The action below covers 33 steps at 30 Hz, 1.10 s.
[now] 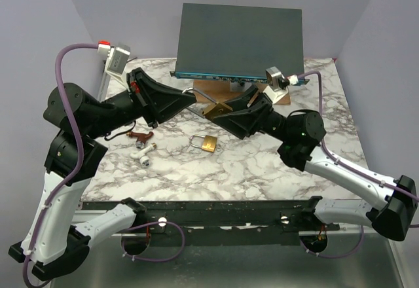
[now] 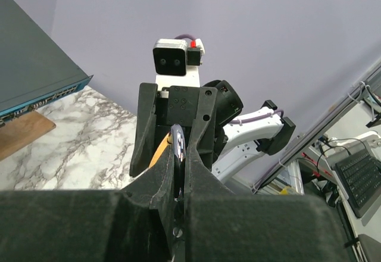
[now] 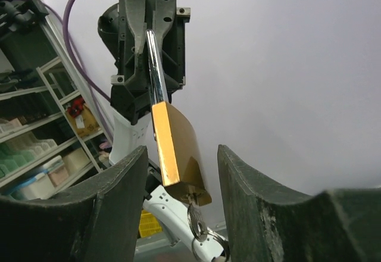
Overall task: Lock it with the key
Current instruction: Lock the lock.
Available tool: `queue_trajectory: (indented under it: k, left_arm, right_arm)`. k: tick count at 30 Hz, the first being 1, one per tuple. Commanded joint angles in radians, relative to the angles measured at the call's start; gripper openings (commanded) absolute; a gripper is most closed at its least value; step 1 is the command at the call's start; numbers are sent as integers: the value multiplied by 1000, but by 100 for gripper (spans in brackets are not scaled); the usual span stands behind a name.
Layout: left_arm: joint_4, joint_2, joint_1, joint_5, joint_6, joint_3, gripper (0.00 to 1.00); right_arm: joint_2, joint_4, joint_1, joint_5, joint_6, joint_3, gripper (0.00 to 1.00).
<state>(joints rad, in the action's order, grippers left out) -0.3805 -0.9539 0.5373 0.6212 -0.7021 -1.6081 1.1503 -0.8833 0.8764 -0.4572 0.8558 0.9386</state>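
Seen only from the right wrist: one key (image 3: pixel 195 219) stuck in the bottom of the brass padlock (image 3: pixel 177 149), shackle pinched tight in the left gripper (image 3: pixel 151 39), right gripper (image 3: pixel 181 152) spread wide either side of the body, not touching. Counted from above: two padlocks, the spare padlock (image 1: pixel 207 143) lying on the table (image 1: pixel 262 163). Hard to make out: small bits (image 1: pixel 143 152) left of it

No readable text, brand, number or sign in any view. Shelf boxes (image 3: pixel 36 164) at the left of the right wrist view have labels too blurred to read. The brass padlock (image 3: pixel 175 149) shows no legible marking.
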Motion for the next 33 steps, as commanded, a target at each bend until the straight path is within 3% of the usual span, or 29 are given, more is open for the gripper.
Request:
queue_trajectory:
  k: [1,7,13,19,24,27,29,33]
  left_arm:
    - [106,24,3,-26,-17,10,0]
    - [121,38,3,-35,-17,34,0]
    - [132,46,3,-48,-19,33,0]
    - [141,48,2,-49,-23,50,0]
    - [141,54,3,-45,-20,63,0]
    - [127,58,2,-37,-9,74,0]
    - [99,67,3,-28,16,78,0]
    - [19,84,3,11,87,68,33]
  right_arm:
    - [12,-50,13,31,-6,42,50]
    - [32,-46,25,24,3,54,34]
    - [31,-45,32,25,3,38,42]
    - [19,-44,32,35,9,25,40]
    - [10,-36,33,43,19,24,21]
    - [-6,-4,33,47,17,36,1]
    - [-24,36,33,40,9,51,1]
    - [-86,220,33,12,-54,80,1]
